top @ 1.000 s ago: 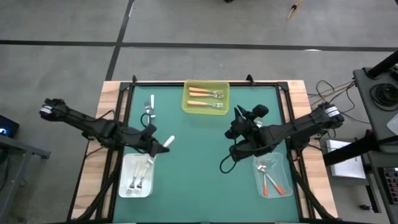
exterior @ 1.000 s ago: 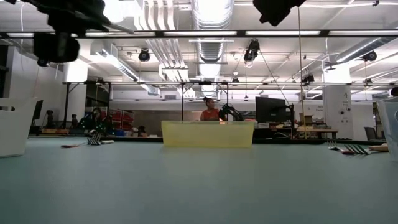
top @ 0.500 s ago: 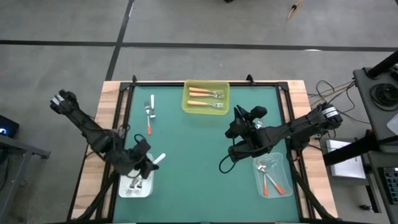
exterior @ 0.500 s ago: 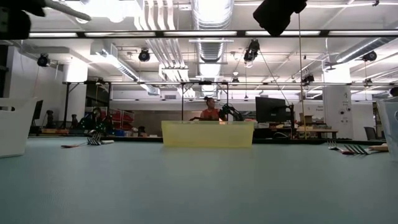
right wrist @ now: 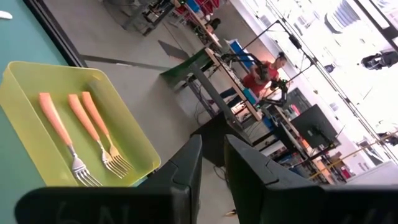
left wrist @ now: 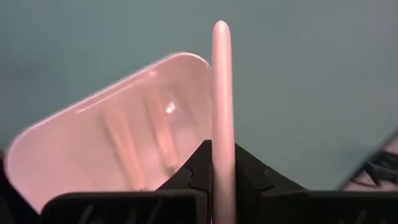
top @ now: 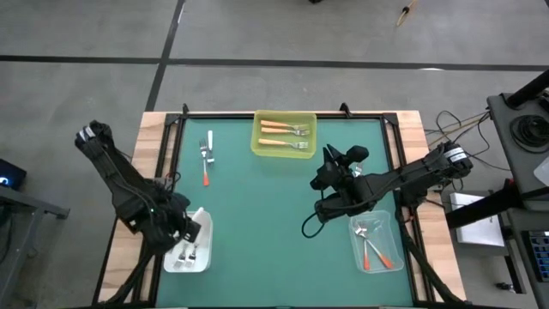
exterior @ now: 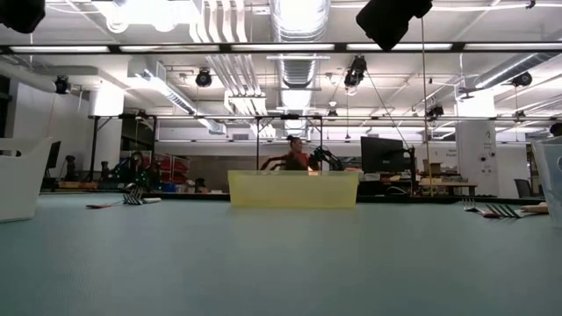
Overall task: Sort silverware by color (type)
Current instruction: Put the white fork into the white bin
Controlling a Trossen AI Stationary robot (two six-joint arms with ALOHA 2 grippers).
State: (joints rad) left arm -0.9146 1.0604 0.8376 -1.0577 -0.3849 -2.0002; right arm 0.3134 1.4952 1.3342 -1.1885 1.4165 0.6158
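Note:
My left gripper [top: 190,230] is shut on a white-handled fork [left wrist: 221,81] and hovers over the white tray [top: 171,257] at the near left, which holds other white forks. My right gripper [top: 328,172] hangs above the table right of centre, empty, its fingers [right wrist: 186,171] a narrow gap apart. A yellow tray [top: 262,146] at the far middle holds three light-orange forks [top: 283,136]. A clear tray [top: 390,232] at the near right holds red-orange forks [top: 374,251]. A white fork [top: 208,142] and a red-orange fork [top: 206,175] lie flat on the mat at the far left. My left gripper pinches the fork's white handle [left wrist: 222,134] between its two fingers. The handle runs along the fingers, and its rounded free end [left wrist: 221,31] sticks out past the fingertips. The fork is lifted clear above the white tray. The gripper hides the tine end.
The green mat [top: 266,223] is bare in the middle and toward the near edge. In the low view the yellow tray [exterior: 292,189] stands at the far middle, and a person [exterior: 297,158] shows in the room behind it.
My left gripper has gone toward the table's near and left edges, carrying the white fork from over the bare mat to over the white tray. It stays shut on the fork, and the arm has swung round with it.

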